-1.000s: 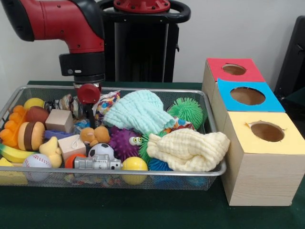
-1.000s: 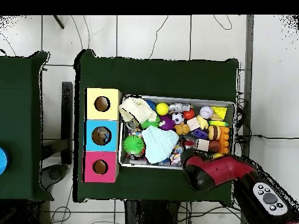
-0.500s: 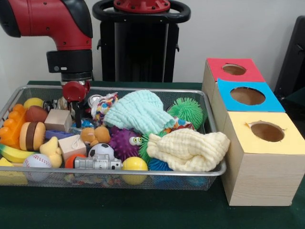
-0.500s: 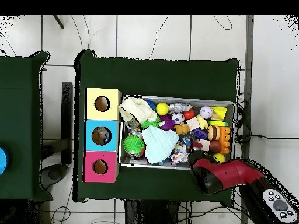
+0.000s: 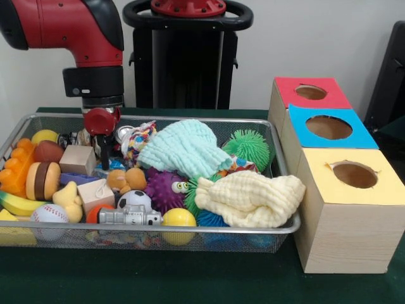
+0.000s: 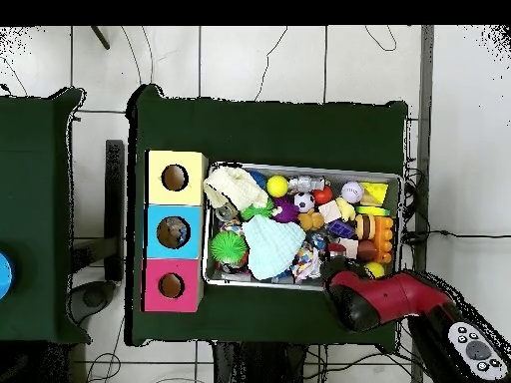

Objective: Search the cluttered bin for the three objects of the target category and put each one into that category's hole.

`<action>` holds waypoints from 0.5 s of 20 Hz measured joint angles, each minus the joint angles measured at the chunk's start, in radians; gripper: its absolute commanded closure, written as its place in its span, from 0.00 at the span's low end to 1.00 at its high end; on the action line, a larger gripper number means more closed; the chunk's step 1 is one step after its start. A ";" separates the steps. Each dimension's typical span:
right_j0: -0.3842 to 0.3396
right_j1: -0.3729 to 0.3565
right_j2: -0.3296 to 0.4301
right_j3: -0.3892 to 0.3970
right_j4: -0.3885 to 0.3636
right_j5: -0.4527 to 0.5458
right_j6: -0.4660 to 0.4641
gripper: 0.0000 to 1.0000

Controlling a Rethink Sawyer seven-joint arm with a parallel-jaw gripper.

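The bin of silver wire mesh is full of toys and also shows in the overhead view. The red-topped hole is the farthest of three box holes at the right; overhead it is the lowest one. My gripper hangs under the red and black arm, dipped into the bin's far left part beside a wooden block and a rope toy. It is open and holds nothing. Overhead, the arm covers the gripper.
A mint cloth and a yellow cloth lie over toys in the middle and right. Spiky balls, a soccer ball, a baseball and a burger toy crowd the bin. Blue-topped and yellow-topped holes stand nearer.
Over the last second the arm and gripper moved left in the front view, along the bin's far side. In the last half second almost nothing moved.
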 measured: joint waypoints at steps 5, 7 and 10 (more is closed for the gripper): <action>-0.010 0.002 0.002 0.002 0.000 0.001 0.000 1.00; -0.014 0.004 0.004 0.003 0.000 0.000 0.000 1.00; -0.041 0.012 0.025 0.008 0.000 0.000 0.000 1.00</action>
